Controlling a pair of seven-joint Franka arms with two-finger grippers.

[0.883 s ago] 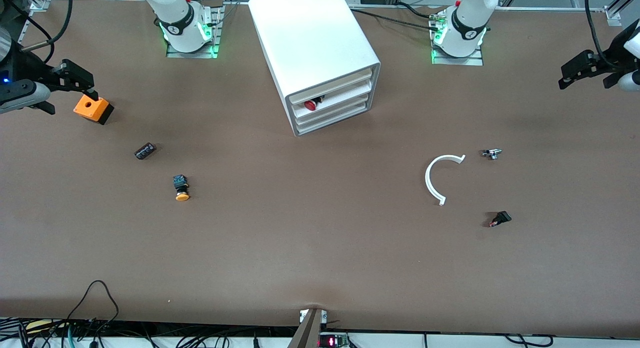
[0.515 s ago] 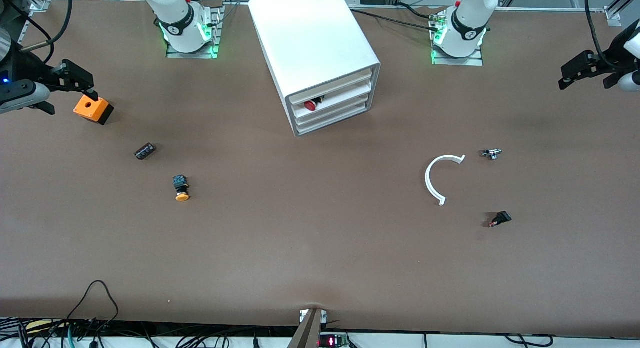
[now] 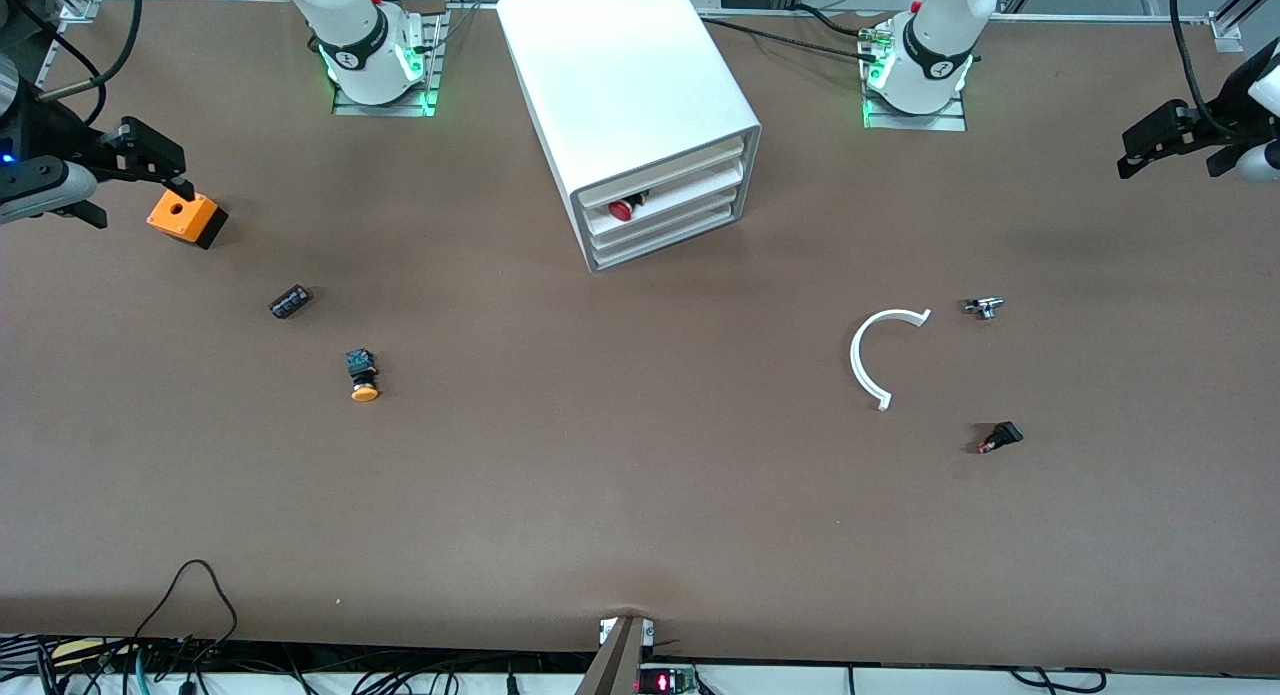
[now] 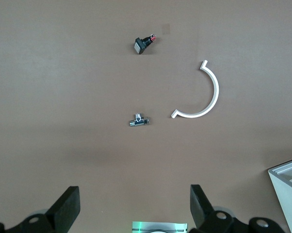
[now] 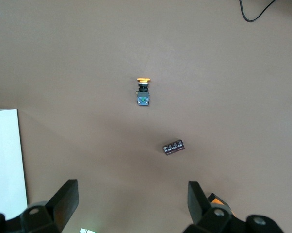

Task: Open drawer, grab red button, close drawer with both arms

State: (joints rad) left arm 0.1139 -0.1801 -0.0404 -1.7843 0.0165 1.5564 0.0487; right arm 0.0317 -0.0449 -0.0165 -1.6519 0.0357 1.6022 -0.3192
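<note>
A small orange box with a round hole in its top [image 3: 186,218] sits on the brown bench [image 3: 620,475] toward the right arm's end. Nearer the front camera lie a little black ribbed block [image 3: 290,301] and an orange-yellow capped push button with a black body [image 3: 362,374]. Toward the left arm's end rest a white plastic half-ring [image 3: 877,354], a small silver metal fitting [image 3: 984,306] and a small black switch with a red tip [image 3: 1000,436].

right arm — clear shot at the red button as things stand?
Probably not yet. The red button lies inside the drawer, which is not pulled out of the cabinet. The right tool is open over the orange box.
</note>
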